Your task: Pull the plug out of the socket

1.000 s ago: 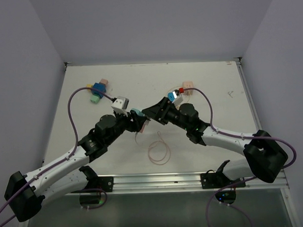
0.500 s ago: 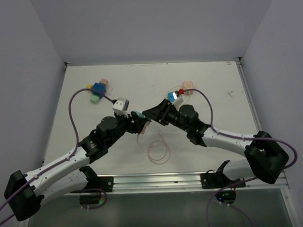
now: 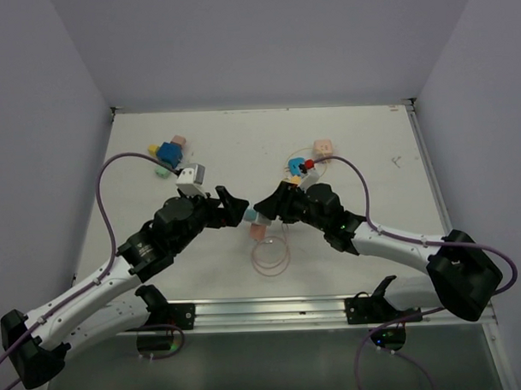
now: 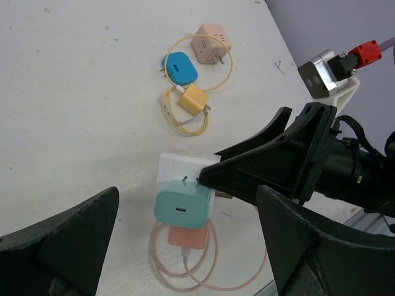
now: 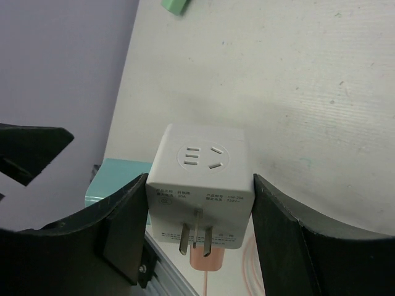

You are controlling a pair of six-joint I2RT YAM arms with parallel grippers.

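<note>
While the right gripper point(image 5: 199, 185) clamped the white socket cube point(image 5: 199, 166) by its two sides, jaws partly closed, the left gripper point(image 3: 233, 206) stood wide open with nothing in it, just short of the teal plug point(image 4: 182, 208). That plug sat against the cube's side, apparently seated, well above the table point(image 4: 74, 92) between the two arms. My worry was the next bite. The pink plug point(image 4: 185, 237) and its coiled cable point(image 4: 210, 271) lay right beneath, so a low approach could catch them instead. A pull off the prongs' axis could also twist the cube out of the right-hand grip.
</note>
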